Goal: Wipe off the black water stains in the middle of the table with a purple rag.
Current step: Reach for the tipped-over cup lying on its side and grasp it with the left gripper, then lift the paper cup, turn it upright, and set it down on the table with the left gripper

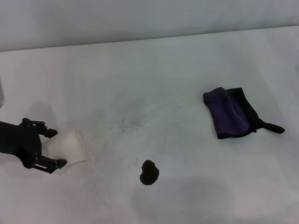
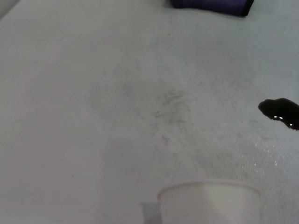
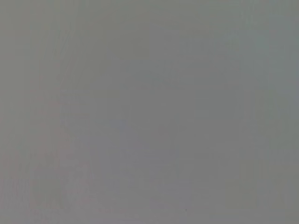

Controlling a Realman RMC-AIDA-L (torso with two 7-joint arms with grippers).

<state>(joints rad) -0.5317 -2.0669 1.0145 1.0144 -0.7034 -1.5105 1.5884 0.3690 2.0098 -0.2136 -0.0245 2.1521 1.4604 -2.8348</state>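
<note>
the purple rag (image 1: 230,113) lies on the right of the white surface (image 1: 154,70), well apart from the black water stain (image 1: 149,172). our left gripper (image 1: 55,148) has its fingers spread around a white paper cup (image 1: 74,144). from the left wrist we see the cup rim (image 2: 209,201), the stain (image 2: 281,111) and the rag's edge (image 2: 210,4). the right wrist gives us only blank grey.

The place looks like a robot test room or lab rather than a home. A broad, plain white bench (image 1: 154,84) fills the view, marked with faint grey smudges (image 1: 125,123). Beyond the bench's far edge runs only a bare, pale grey wall (image 1: 140,18), without furniture or decoration.
</note>
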